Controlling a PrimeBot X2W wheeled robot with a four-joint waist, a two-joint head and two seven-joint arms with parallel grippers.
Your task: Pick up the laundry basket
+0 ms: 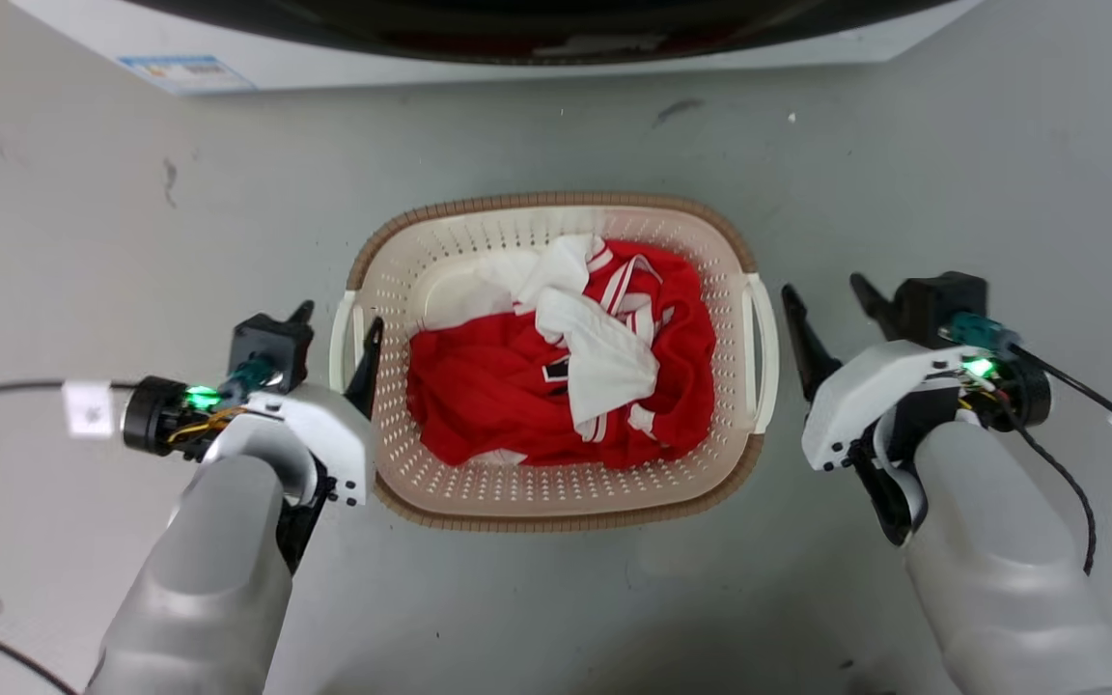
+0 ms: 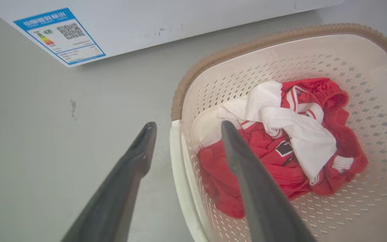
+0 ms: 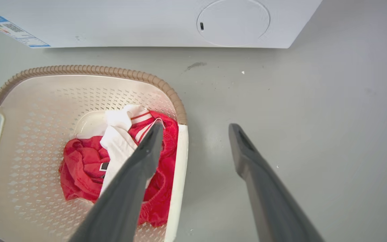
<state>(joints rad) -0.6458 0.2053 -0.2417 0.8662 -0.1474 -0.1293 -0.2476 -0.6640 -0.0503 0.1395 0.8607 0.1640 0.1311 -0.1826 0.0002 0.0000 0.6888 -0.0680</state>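
The washing machine [image 1: 344, 48] stands at the far side of the grey floor [image 1: 83, 241]; the laundry basket [image 1: 556, 202] sits on this floor in front of it, apart from the machine and between the two arms. Inside the basket lies a loose heap of red and white clothes [image 1: 488, 386]; it covers most of the bottom and stays below the rim.

The left gripper [image 1: 338, 323] is wide open and holds nothing; one finger is outside the basket, the other is inside, so the left handle [image 1: 335, 352] lies between them. The right gripper [image 1: 822, 286] is wide open too and holds nothing; in the head view it is just beside the right handle [image 1: 770, 357], on the outer side. In the right wrist view the white edge passes between its fingers; I cannot tell if it is already low enough to close on the handle.

I judge that the basket is stiff but light, and the few clothes add little weight; the plastic looks smooth, so thin fingers may slip. The best hold is on both side handles together, lifting evenly; otherwise the basket may tilt.
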